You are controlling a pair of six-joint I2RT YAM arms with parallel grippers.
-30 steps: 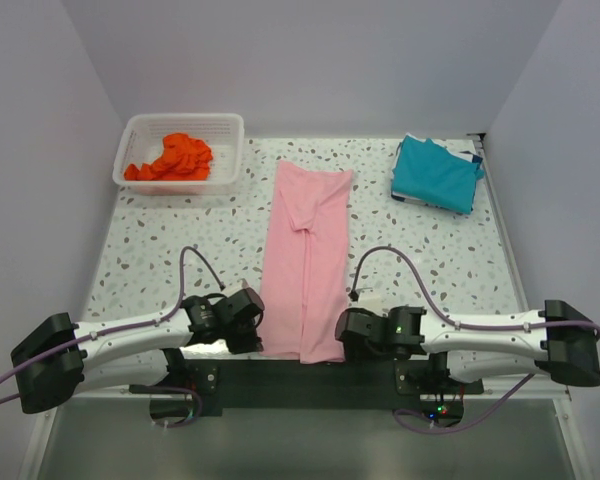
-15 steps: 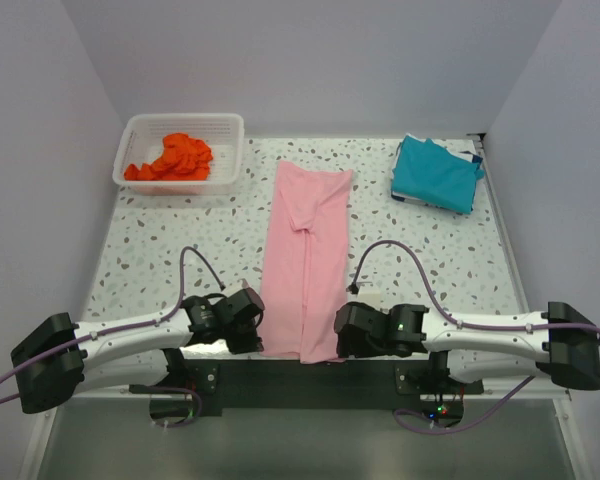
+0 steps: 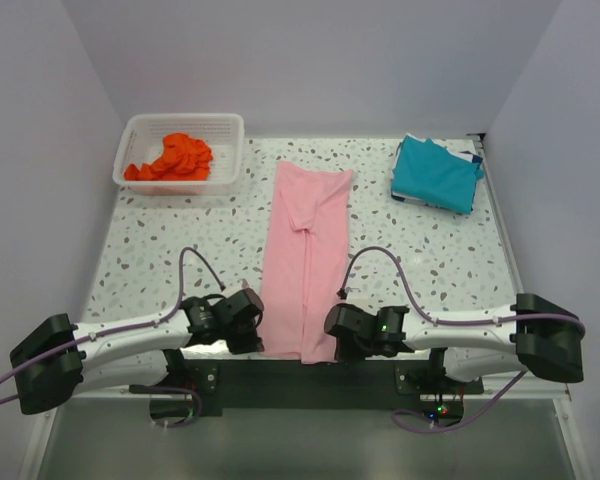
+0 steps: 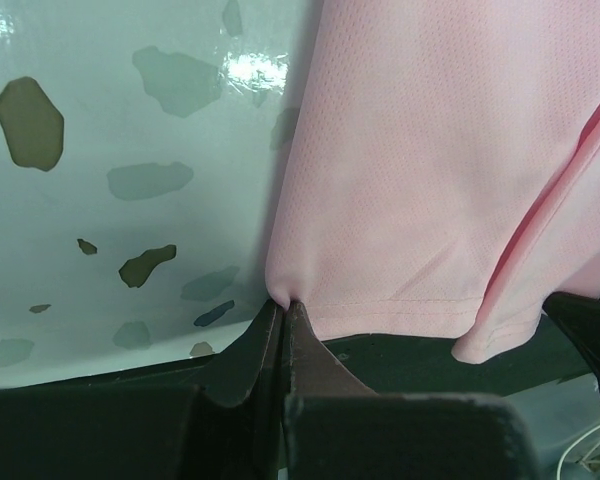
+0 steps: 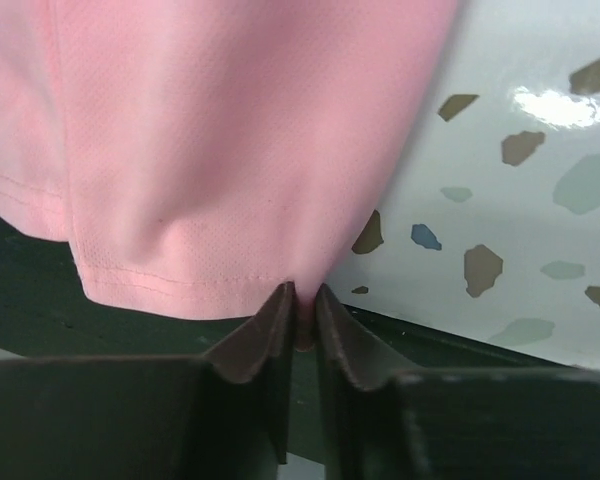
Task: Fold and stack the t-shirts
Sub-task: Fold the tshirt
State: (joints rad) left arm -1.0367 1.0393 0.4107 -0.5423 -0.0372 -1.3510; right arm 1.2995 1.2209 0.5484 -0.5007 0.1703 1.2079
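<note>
- The left claw (image 4: 283,318) is shown clenched. Its two dark fingers are pressed together on the near-left hem corner of the pink t-shirt (image 3: 308,255), and a small peak of cloth is pinched right at the tips.
- The right claw (image 5: 302,305) is likewise clenched on the opposite hem corner, with a thin fold of pink cloth trapped between its tips.
- The pink t-shirt is laid as a long narrow strip on the speckled table (image 3: 180,240), stretching away ahead of both claws. Its stitched hem spans the gap between them and appears to hang just past the table's near edge.
- The cloth is judged to be light, thin and limp. A fine knit weave is visible, and soft folds fall from each pinch. No shape is likely to be kept once it is lifted, and a sag is to be expected midway between the claws.
- The hem corners are judged the best place to hold, because the doubled, stitched edge gives a thicker bite. Both pinches are shallow, at the very fingertips, so the cloth may slip out if it is pulled unevenly.
- The teal t-shirt (image 3: 437,173) lies folded far ahead of the right claw and out to its right.
- The orange-red t-shirt (image 3: 172,158) lies crumpled in a white mesh basket (image 3: 230,125), far ahead of the left claw and out to its left.
</note>
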